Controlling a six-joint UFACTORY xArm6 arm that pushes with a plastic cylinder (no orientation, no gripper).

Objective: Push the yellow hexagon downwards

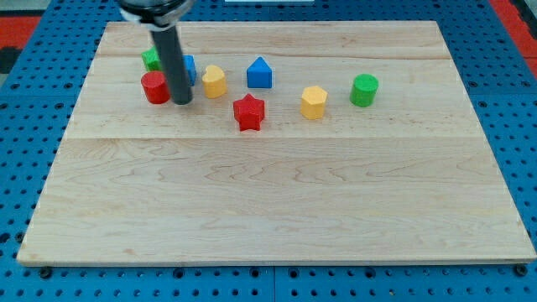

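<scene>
Eight blocks sit in the upper half of the wooden board [277, 201]. Nearest, a red star [248, 111]; then the yellow hexagon [313, 101] right of centre. Upper left, my tip [182, 101], bare and holding nothing, touches a red cylinder [154, 87], beside another yellow block [214, 81].

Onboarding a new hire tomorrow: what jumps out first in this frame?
The dark rod coming down from the view's top left, my tip resting right beside the red cylinder, with a green block and a blue block partly hidden behind it. Next, the loose row of blocks across the upper board: yellow block, blue house-shaped block, red star, yellow hexagon, green cylinder.
</scene>
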